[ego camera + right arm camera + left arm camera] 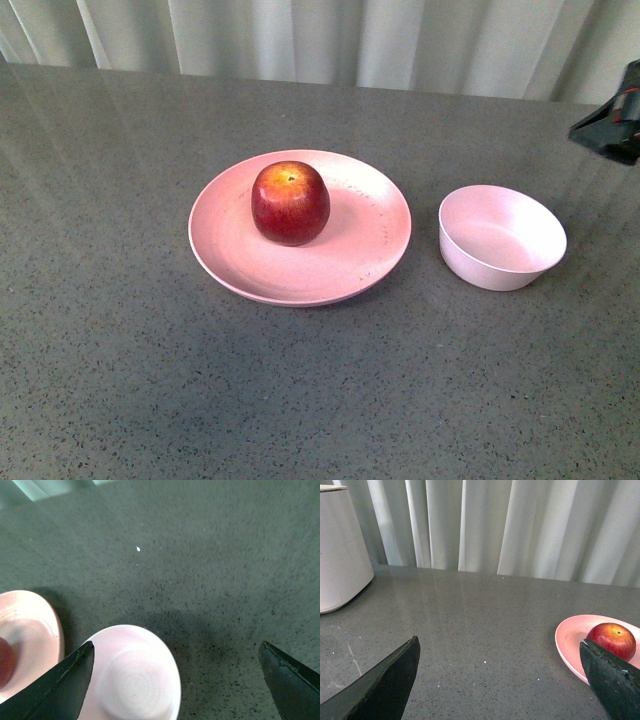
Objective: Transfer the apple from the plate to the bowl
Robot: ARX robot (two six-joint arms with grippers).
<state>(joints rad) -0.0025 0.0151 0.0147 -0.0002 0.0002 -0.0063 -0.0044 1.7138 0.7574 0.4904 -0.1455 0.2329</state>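
The left end effector [499, 682] hovers over the bare grey surface [110, 380] with its fingers spread wide, and it grips nothing. Further right, the apple [290, 203] sits upright on the plate [345, 262], a little left of the plate's middle, with its stem dimple up. Just right of the plate and not touching it stands the bowl [478, 266]. The right end effector [175, 680] hangs above the surface near the bowl, its fingers also spread wide.
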